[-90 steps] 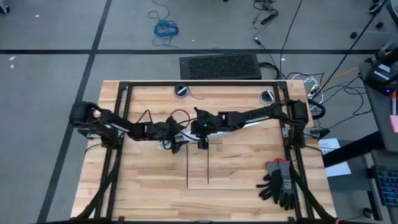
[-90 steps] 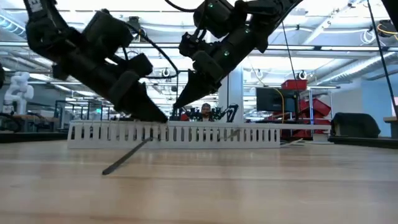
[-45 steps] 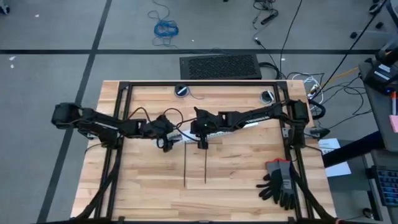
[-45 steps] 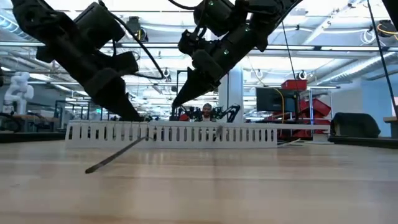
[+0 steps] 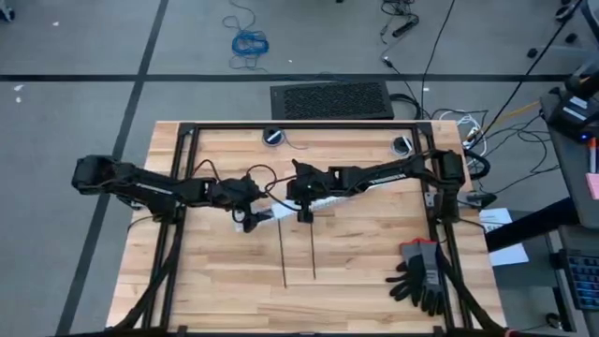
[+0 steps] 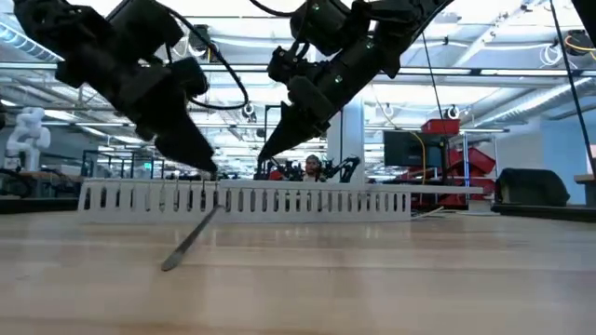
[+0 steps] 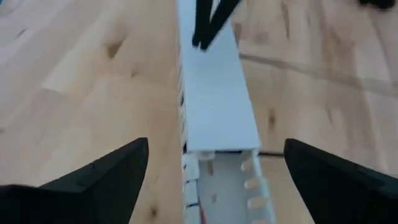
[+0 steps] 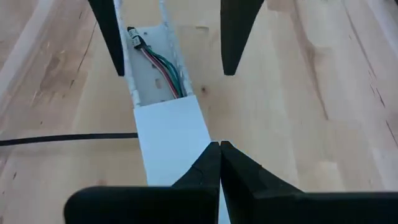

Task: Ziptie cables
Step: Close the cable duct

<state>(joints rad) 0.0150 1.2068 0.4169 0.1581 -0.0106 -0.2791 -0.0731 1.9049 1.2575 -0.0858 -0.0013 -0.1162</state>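
On the wooden table (image 5: 374, 253), between the two arms, lies a white slotted duct (image 5: 273, 213), and the wires (image 8: 163, 65) sit inside its uncovered end, their small plug (image 8: 132, 31) at the very tip. The left gripper (image 7: 216, 144) hangs over that end with its fingers (image 7: 99, 177) spread wide, one on each side of the duct and holding nothing. The right gripper (image 8: 219, 144) has its fingers pinched together into a point that rests on the duct's flat cover (image 8: 171, 137). The two zipties (image 5: 284, 253) are threaded through the duct's slots, their tails lying on the wood, side by side, pointing away from the duct, and neither gripper touches them. The step in hand looks like reaching the wires so they can be tied. To do it well, the right gripper should press down firmly so the duct cannot slide. The left should come down centred over the channel, clear of the slotted walls, and take the whole bundle behind the plug rather than one strand. Compared with half a second ago, the duct sits a little further left in the low view. The nearer ziptie (image 6: 191, 240) has swung with it, and the left arm stands steeper above the duct's end.
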